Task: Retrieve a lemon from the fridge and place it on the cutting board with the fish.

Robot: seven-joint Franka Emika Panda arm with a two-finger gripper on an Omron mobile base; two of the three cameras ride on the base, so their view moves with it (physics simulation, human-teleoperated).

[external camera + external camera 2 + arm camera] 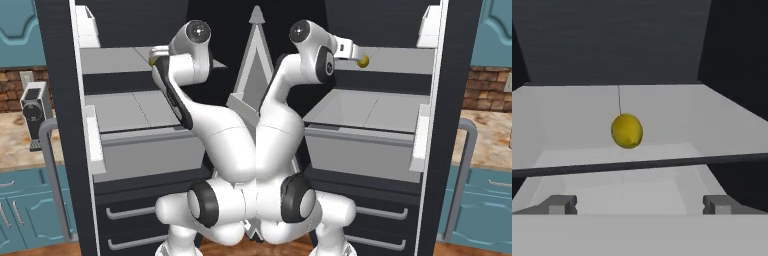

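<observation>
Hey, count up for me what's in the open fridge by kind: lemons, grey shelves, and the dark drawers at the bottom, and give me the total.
Lemons: 1, the lemon on the upper shelf, ahead of the open gripper.
Grey shelves: 2, upper and lower shelf.
Dark drawers: 2, top drawer and bottom drawer.
Total: 5.

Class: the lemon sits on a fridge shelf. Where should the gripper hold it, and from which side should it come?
Grip the lemon across its middle, probably coming level from the fridge's open front. It is round and stands alone on the shelf, and the open gripper already faces it, fingers apart to either side.
</observation>
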